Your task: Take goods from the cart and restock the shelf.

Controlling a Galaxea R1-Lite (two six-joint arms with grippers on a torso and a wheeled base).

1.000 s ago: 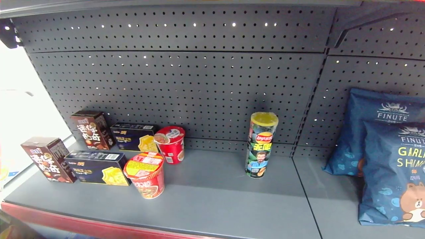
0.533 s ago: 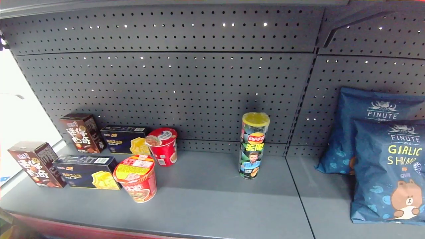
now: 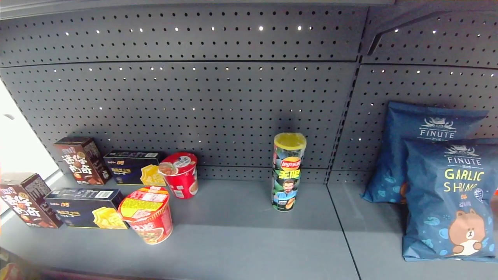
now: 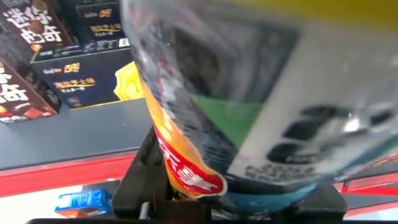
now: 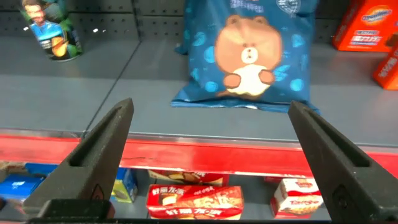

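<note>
**Package in the left fingers, bare shelf beside the chip canister**

Head view: the shelf (image 3: 241, 241) has a bare run of grey deck on one side of the chip canister (image 3: 288, 173). The canister stands upright close to the perforated back panel (image 3: 194, 109). Across that gap sit two red cup noodles (image 3: 147, 214). The dark blue boxes (image 3: 83, 208) and chocolate boxes (image 3: 81, 160) lie farther from the canister. On its other side, past the seam in the deck, two blue snack bags (image 3: 447, 202) lean against the panel.

Left wrist view: the left gripper (image 4: 230, 196) has its fingers (image 4: 144, 180) closed on a glossy printed package (image 4: 261, 93). The package is yellow at one end, with an orange band and a white label panel. It may be a canister like the one on the shelf, though I can't be sure. Its long axis seems to run up and away from the fingers, across the camera. Behind it are the dark blue boxes and chocolate boxes, with the shelf's red edge strip (image 4: 62, 177) lower down. So this arm stands off the front edge at the box end, well apart from the canister. I'd judge the package needs carrying toward the canister into the gap, high enough to clear the strip.

Right wrist view: the right gripper (image 5: 211, 109) has its fingers (image 5: 93, 155) spread wide and holds nothing. It faces the shelf front at the nearer of the blue snack bags, with the chip canister off to the upper left. It is the arm closer to the canister.
</note>
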